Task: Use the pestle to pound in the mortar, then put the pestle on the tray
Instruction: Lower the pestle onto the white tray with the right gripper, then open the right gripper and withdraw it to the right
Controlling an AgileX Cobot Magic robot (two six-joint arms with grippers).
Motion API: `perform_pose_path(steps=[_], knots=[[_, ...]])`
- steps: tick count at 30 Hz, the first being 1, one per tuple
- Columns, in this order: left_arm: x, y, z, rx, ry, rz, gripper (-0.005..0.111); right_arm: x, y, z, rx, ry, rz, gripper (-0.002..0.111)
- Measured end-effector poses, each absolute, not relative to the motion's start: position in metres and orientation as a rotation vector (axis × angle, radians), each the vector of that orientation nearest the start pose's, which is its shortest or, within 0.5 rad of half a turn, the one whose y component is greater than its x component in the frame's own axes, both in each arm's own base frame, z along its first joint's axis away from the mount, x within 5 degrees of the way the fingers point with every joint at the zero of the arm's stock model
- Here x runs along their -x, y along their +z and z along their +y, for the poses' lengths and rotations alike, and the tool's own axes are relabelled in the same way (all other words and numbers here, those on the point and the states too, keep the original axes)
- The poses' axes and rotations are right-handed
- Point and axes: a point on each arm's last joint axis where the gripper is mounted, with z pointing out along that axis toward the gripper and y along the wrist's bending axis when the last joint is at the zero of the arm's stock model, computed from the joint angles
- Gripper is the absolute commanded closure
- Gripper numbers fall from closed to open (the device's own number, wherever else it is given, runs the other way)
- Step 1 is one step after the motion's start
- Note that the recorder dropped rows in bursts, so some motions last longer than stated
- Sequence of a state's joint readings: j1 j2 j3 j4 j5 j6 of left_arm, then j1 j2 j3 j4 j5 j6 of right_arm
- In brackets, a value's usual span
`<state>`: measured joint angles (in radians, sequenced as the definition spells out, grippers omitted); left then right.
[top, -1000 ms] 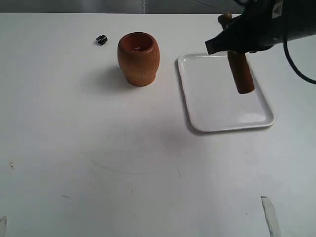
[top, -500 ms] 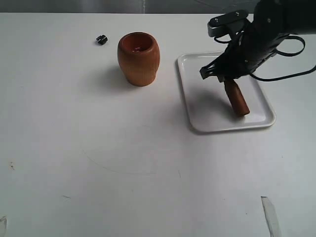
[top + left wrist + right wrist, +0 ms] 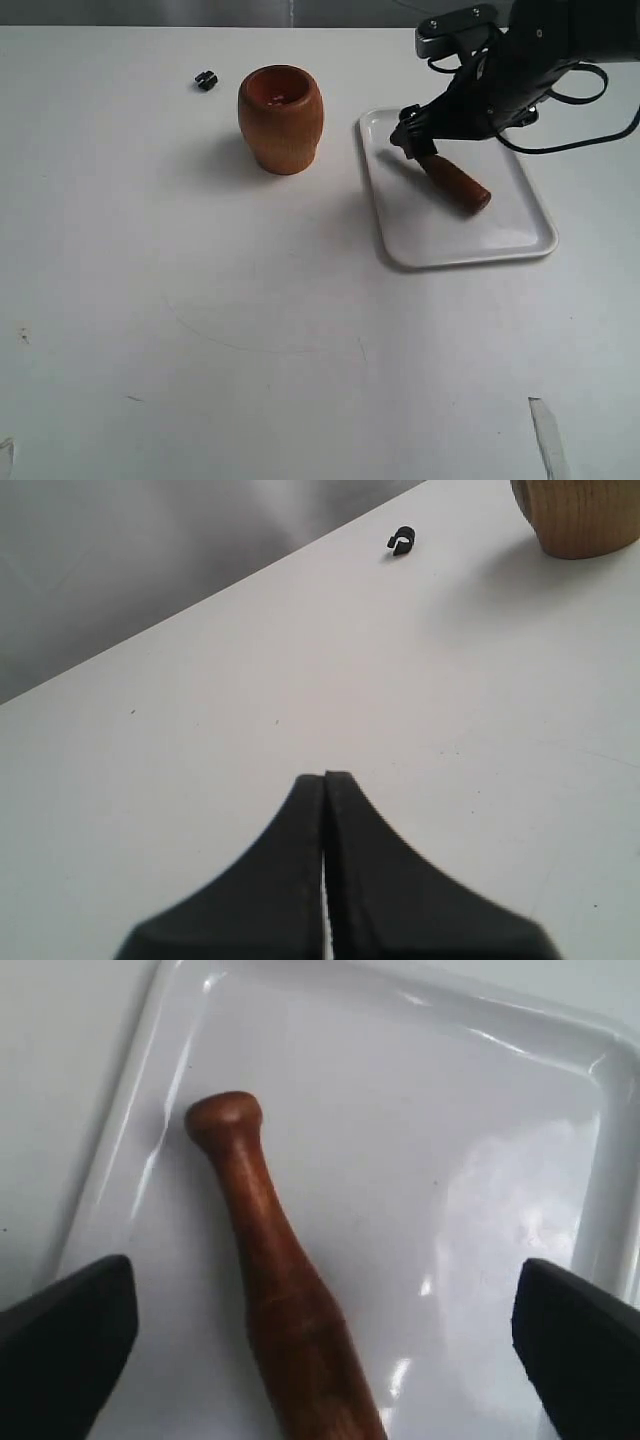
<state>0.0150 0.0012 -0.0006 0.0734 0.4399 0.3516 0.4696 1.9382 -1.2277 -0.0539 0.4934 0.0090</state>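
Observation:
The light-brown mortar (image 3: 281,118) stands upright on the white table, left of the white tray (image 3: 520,235). Lying flat on that tray is the reddish-brown pestle (image 3: 455,185), its thin knobbed handle toward the mortar side. My right gripper (image 3: 415,140) hovers over the handle end. In the right wrist view the pestle (image 3: 270,1260) rests on the tray (image 3: 480,1140) while the right gripper (image 3: 322,1310) stands wide open, both fingers well clear of the wood. My left gripper (image 3: 325,778) is shut on nothing, far from the mortar (image 3: 585,515); it is out of the exterior view.
A tiny black object (image 3: 206,80) lies on the table left of the mortar and also shows in the left wrist view (image 3: 400,542). A pale strip (image 3: 548,435) lies near the table's front right edge.
The right gripper lowered the pestle from upright above the tray, laid it down on the tray and opened, letting it go. The mortar has not moved.

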Motion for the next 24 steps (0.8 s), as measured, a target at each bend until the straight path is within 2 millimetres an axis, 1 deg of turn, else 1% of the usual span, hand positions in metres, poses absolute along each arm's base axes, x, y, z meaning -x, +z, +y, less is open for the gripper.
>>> perform_pose_path(steps=[2, 5, 10, 13, 15, 16, 17, 18, 19, 20, 21, 24], knots=[[-0.051, 0.174, 0.004, -0.367, 0.320, 1.901, 0.107, -0.352, 0.166, 0.176, 0.665, 0.104, 2.591, 0.012], [-0.051, 0.174, 0.004, -0.367, 0.320, 1.901, 0.107, -0.349, 0.177, 0.175, 0.643, 0.129, 2.535, 0.012], [-0.051, 0.174, 0.004, -0.367, 0.320, 1.901, 0.107, -0.328, 0.202, 0.166, 0.576, 0.203, 2.349, 0.012], [-0.051, 0.174, 0.004, -0.367, 0.320, 1.901, 0.107, -0.306, 0.219, 0.155, 0.509, 0.261, 2.202, 0.012], [-0.051, 0.174, 0.004, -0.367, 0.320, 1.901, 0.107, -0.288, 0.229, 0.146, 0.450, 0.300, 2.093, 0.012], [-0.051, 0.174, 0.004, -0.367, 0.320, 1.901, 0.107, -0.279, 0.229, 0.141, 0.428, 0.312, 2.059, 0.013], [-0.051, 0.174, 0.004, -0.367, 0.320, 1.901, 0.107, -0.261, 0.238, 0.131, 0.368, 0.349, 1.953, 0.014], [-0.051, 0.174, 0.004, -0.367, 0.320, 1.901, 0.107, -0.251, 0.241, 0.125, 0.337, 0.370, 1.906, 0.016], [-0.051, 0.174, 0.004, -0.367, 0.320, 1.901, 0.107, -0.240, 0.245, 0.120, 0.305, 0.394, 1.866, 0.019], [-0.051, 0.174, 0.004, -0.367, 0.320, 1.901, 0.107, -0.229, 0.247, 0.114, 0.280, 0.418, 1.830, 0.028], [-0.051, 0.174, 0.004, -0.367, 0.320, 1.901, 0.107, -0.210, 0.251, 0.106, 0.269, 0.455, 1.778, 0.035], [-0.051, 0.174, 0.004, -0.367, 0.320, 1.901, 0.107, -0.179, 0.252, 0.095, 0.294, 0.510, 1.722, 0.057]])
